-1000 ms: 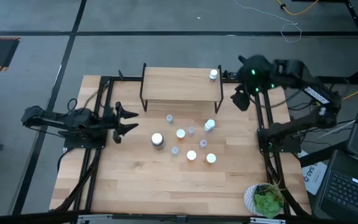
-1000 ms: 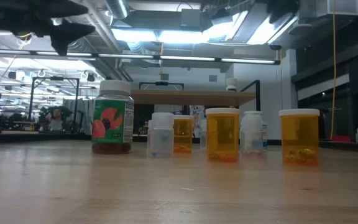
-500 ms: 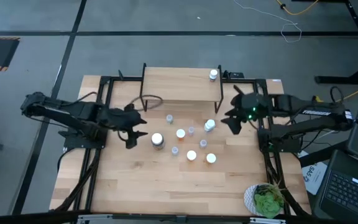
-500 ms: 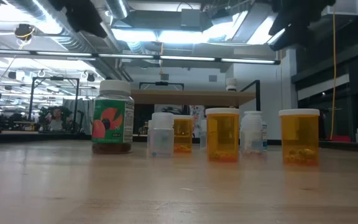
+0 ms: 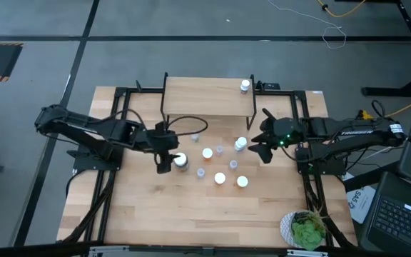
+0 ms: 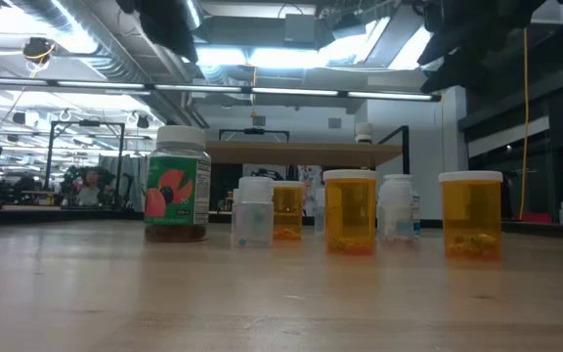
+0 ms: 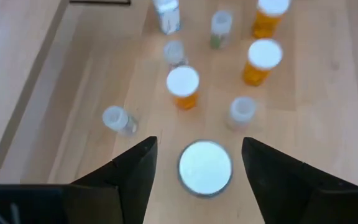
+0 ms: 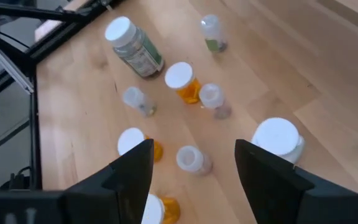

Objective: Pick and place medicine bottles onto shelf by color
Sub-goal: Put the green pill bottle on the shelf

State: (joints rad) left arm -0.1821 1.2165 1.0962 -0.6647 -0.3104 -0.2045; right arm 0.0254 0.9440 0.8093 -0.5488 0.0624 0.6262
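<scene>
Left gripper (image 7: pixel 204 163): our left gripper hangs just over the big jar. Its two fingers are about half open, one on each side of the white lid. It holds nothing.
Big jar (image 5: pixel 180 160): it stands upright on the table, at the left edge of the bunch of bottles. In the low view (image 6: pixel 177 183) it has a white lid and a green label with red fruit on it. We think it is the heaviest one here. It looks hard and smooth, so it may slip.
Where to hold it: we would grab the round sides just under the lid, with one finger on each side.
Right gripper (image 8: pixel 192 163): our right gripper is above the right side of the bunch, close to the white bottle (image 8: pixel 278 140). Its fingers are about half open and hold nothing.
Little bottles: the orange bottles (image 6: pixel 350 210) and the small clear ones (image 7: pixel 118 118) stand close together on the table, in front of the shelf. We think they are light and tip over easily.
Shelf (image 5: pixel 205 96): it stands at the far end of the table. One white-capped bottle (image 5: pixel 245 86) is already on its right corner.
Be careful: the bottles stand close, so a wide finger could bump a neighbor.
</scene>
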